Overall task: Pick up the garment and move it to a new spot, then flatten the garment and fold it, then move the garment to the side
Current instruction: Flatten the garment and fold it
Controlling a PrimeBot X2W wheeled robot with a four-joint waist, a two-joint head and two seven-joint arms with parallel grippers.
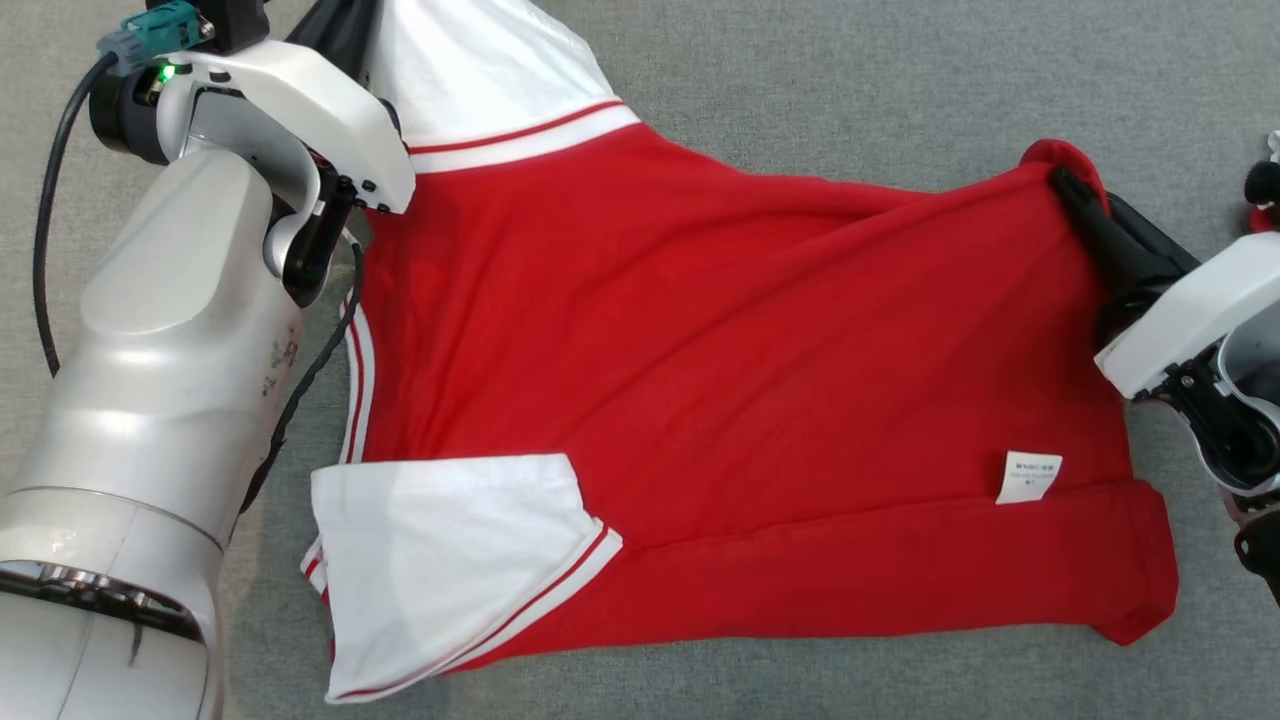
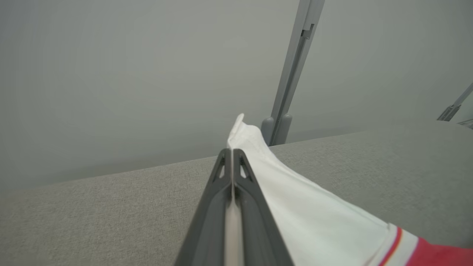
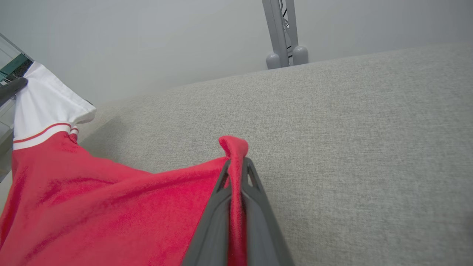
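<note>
Grey woven fabric tabletop (image 1: pixel 900 80) carries the red jersey garment with white striped sleeves (image 1: pixel 720 380); the left arm (image 1: pixel 180 330) reaches along its left side.

Left wrist view: left gripper (image 2: pixel 232 152) clamped on the white sleeve edge (image 2: pixel 295 199), pale wall behind.

Right wrist view: right gripper (image 3: pixel 236 162) pinched tight on a red corner, grey post (image 3: pixel 282 33) beyond the table edge.

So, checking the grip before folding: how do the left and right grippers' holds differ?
The left gripper pinches the white sleeve; the right gripper pinches a red corner. Left holds the garment at its sleeve end, right at its bottom end. Both are shut on cloth.
</note>
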